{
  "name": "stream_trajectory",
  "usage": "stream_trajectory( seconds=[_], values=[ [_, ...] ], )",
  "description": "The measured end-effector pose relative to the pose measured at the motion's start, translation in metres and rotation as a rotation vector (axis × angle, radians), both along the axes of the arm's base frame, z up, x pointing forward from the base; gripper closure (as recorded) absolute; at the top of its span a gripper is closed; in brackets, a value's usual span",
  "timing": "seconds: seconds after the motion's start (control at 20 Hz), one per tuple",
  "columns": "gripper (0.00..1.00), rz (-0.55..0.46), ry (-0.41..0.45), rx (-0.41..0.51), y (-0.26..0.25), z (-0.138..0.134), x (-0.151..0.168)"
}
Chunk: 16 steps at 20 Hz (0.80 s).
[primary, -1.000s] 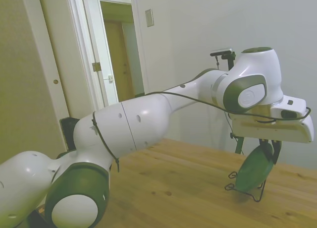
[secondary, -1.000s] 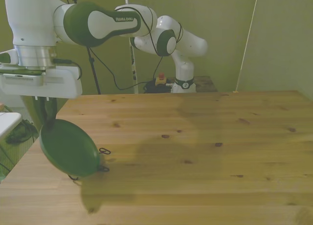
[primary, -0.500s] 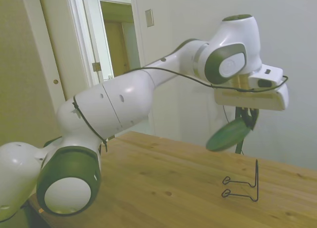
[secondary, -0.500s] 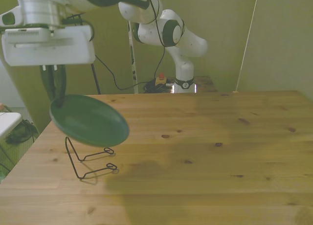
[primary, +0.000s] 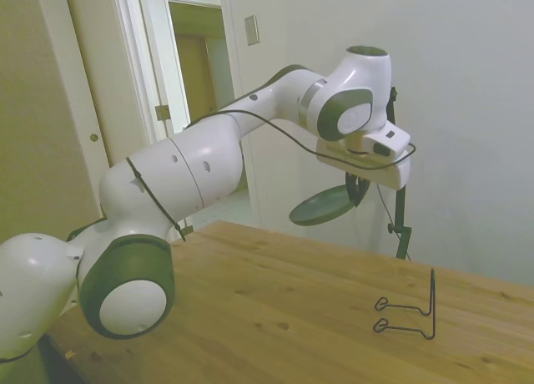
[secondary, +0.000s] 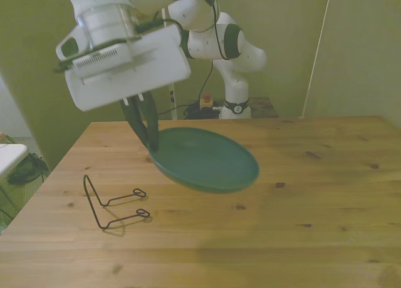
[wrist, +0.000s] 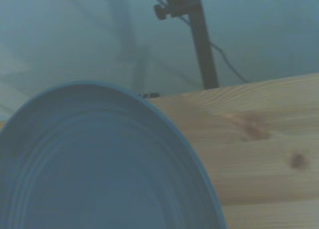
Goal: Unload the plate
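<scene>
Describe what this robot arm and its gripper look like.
The arm is glossy white with rounded segments and dark green joint caps. A thin black cable runs along it to the wrist. The gripper has a boxy white body with a vent grille and two slim dark fingers.

A room in a home or office fitted out as a robot lab: plain pale walls, a white-framed doorway [primary: 196,92] opening onto another door, a wall switch plate [primary: 251,29], and a wooden table [secondary: 326,194] in front of the arm.

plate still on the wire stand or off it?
Off. The plate hangs above the table, held at its rim by the tool; wire stand is bare.
</scene>
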State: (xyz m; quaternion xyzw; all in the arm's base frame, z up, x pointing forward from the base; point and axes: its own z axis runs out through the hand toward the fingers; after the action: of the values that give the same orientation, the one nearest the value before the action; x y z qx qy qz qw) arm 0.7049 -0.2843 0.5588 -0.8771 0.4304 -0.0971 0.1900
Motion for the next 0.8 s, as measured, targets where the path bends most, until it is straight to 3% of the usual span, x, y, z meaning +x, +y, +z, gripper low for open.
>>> stream_trajectory(
  seconds=[0.35,0.8],
  values=[
    [1.00,0.022,0.121,0.072,0.021,-0.100,0.033],
    [1.00,-0.001,0.222,0.080,0.005,-0.177,0.036]
  ],
)
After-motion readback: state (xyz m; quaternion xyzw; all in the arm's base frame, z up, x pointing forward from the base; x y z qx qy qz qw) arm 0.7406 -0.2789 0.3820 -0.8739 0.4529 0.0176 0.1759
